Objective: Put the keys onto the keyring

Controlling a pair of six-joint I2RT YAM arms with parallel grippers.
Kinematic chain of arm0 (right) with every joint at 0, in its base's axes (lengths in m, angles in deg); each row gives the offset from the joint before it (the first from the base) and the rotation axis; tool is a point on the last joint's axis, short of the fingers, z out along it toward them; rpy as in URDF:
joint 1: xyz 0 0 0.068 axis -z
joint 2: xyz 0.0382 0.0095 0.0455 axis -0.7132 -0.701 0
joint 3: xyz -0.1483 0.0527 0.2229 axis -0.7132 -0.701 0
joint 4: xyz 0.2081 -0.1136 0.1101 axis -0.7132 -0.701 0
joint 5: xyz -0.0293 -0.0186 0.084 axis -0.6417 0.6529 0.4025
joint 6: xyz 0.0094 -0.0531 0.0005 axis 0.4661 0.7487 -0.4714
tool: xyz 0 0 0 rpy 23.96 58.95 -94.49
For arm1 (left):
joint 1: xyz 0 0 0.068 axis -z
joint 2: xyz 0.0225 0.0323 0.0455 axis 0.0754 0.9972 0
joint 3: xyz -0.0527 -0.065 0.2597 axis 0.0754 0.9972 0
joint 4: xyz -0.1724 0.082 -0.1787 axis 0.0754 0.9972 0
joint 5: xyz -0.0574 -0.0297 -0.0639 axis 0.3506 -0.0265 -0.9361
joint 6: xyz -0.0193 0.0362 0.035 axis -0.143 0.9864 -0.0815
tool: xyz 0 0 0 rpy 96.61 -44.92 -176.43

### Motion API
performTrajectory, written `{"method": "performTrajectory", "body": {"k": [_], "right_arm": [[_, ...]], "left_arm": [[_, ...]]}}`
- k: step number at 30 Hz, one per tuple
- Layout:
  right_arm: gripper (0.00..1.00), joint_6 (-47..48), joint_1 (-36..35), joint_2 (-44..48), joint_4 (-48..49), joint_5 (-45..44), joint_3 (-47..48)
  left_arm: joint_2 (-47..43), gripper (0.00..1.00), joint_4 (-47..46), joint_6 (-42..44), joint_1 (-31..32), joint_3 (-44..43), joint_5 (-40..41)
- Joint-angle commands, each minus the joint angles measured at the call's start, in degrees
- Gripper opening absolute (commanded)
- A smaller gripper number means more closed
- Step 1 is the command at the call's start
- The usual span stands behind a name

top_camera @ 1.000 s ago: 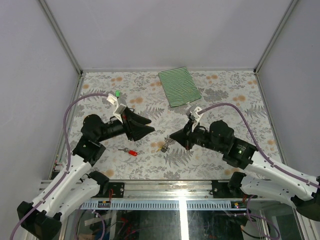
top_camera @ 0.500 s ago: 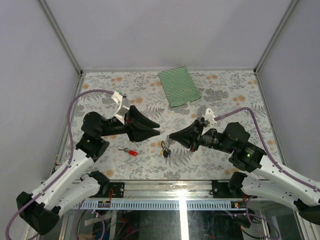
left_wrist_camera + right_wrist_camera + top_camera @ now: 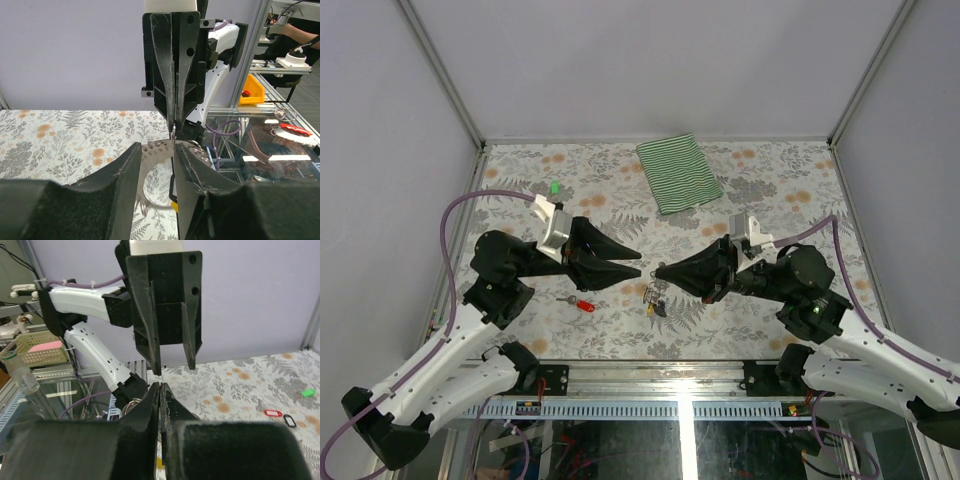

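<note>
My right gripper [image 3: 658, 270] is shut on the keyring [image 3: 655, 287]. A small bunch of keys [image 3: 652, 301] with yellow and black tags hangs from it well above the table. My left gripper [image 3: 640, 262] is open and faces it tip to tip, a few centimetres away. In the left wrist view the silvery keyring [image 3: 150, 152] shows in the gap between my left fingers [image 3: 125, 170], under the shut right gripper [image 3: 173, 127]. In the right wrist view the keyring [image 3: 129, 406] peeks out left of the shut right gripper [image 3: 160, 385]. A red-tagged key [image 3: 582, 304] lies on the table.
A green-striped folded cloth [image 3: 680, 173] lies at the back. A green tag [image 3: 555, 187] lies at the back left. In the right wrist view, red [image 3: 272, 413], black [image 3: 289, 420] and green [image 3: 307, 392] tags lie on the flowered table [image 3: 770, 190].
The right gripper has lifted the keyring and its keys off the table and turned its wrist. The left gripper has moved right until its tips face the right gripper's.
</note>
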Motion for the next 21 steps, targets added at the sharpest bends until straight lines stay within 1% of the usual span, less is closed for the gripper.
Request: {"method": "performTrajectory", "body": {"k": [1,5,15,21], "right_arm": [[0.00,-0.87,0.20,-0.56,9.25,4.58,3.85],[0.00,-0.95,0.20,-1.32,10.49,5.95,4.16],[0.00,-0.46,0.20,-1.68,10.92,7.15,4.49],[0.00,-0.31,0.20,-1.76,10.84,7.19,4.59]], "left_arm": [[-0.40,0.34,-0.94,1.03,0.83,-2.43,-0.93],[0.47,0.34,-0.35,1.19,2.01,-3.32,-2.11],[0.55,0.29,0.58,1.77,3.80,-3.95,-1.75],[1.28,0.28,1.15,2.13,4.84,-4.32,-1.19]]}}
